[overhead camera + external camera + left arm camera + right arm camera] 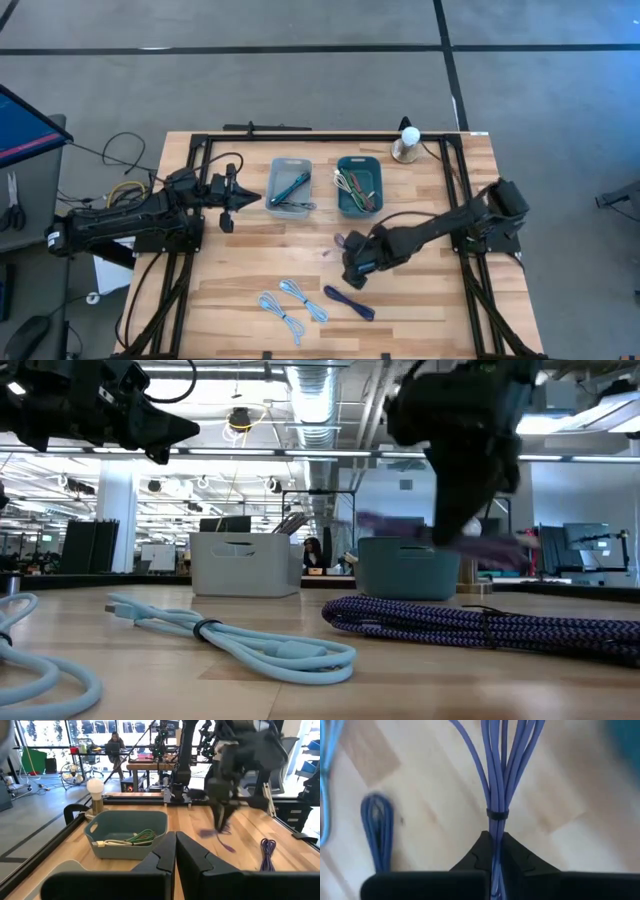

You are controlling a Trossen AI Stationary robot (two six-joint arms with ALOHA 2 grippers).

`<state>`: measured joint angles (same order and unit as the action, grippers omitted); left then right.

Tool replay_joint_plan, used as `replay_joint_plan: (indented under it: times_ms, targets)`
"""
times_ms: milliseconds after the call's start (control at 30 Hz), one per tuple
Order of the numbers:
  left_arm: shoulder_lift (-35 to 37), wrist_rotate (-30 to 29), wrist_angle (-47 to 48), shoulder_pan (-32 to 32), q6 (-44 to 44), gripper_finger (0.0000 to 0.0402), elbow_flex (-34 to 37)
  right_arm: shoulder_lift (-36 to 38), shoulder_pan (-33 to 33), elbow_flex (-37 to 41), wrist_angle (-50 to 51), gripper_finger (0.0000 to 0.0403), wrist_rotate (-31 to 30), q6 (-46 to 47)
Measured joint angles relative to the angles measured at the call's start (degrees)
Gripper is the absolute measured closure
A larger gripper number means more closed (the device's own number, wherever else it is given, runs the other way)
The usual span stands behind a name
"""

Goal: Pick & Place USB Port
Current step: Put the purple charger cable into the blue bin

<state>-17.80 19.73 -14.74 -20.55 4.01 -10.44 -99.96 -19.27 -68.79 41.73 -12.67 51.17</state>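
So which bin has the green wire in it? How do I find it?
Start at the white bulb lamp at the far edge of the wooden table. Just beside it sits the teal plastic bin holding coiled green and white cables. Its neighbour, the pale grey plastic bin, holds a blue cable instead.

Bright, even ceiling light cast soft shadows on the worktop (250, 262), while the moving right hand (462, 532) was motion-blurred.
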Motion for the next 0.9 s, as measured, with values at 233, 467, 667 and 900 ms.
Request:
replay_joint_plan:
  times_ms: [233, 467, 667, 900]
  targets:
    - [0.00, 0.00, -0.20, 0.01, 0.00, 0.0389, 0.00, 9.32, 4.26, -0.04, 1.17, 0.0398, -9.50, -6.25]
    - [0.00, -0.01, -0.37, -0.01, 0.00, 0.0389, 0.00, 13.06, 13.69, -0.11, 1.74, 0.0398, -12.21, -13.26]
    - [0.00, 0.00, -0.72, 0.01, 0.00, 0.0389, 0.00, 12.41, 21.52, -0.09, 3.92, 0.0400, -10.76, -17.22]
    - [0.00, -0.01, -0.79, 0.01, 0.00, 0.0389, 0.00, 12.47, 26.99, -0.07, 4.46, 0.0400, -8.59, -17.32]
